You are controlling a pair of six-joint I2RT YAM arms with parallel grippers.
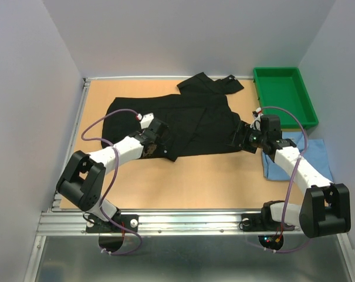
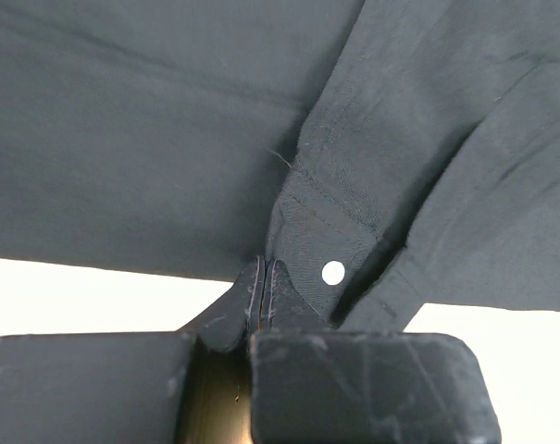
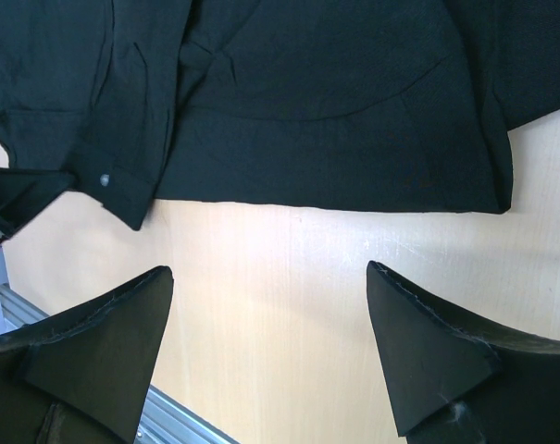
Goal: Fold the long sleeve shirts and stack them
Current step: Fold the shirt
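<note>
The black long sleeve shirt point(image 1: 189, 120) lies spread across the middle of the table, one sleeve folded over at the back. My left gripper point(image 1: 156, 141) is at its near edge. In the left wrist view its jaws point(image 2: 263, 268) are shut on a sleeve's cuff, beside a white button point(image 2: 333, 272). My right gripper point(image 1: 242, 136) is at the shirt's right side. It is open point(image 3: 268, 268) over bare table, just short of the black shirt's hem point(image 3: 335, 199), with nothing between its fingers. The light blue shirt point(image 1: 309, 155) lies folded at the right, partly under my right arm.
A green tray point(image 1: 283, 94) stands at the back right corner. The aluminium rail point(image 1: 189, 220) runs along the table's near edge, and grey walls close in the left, back and right sides.
</note>
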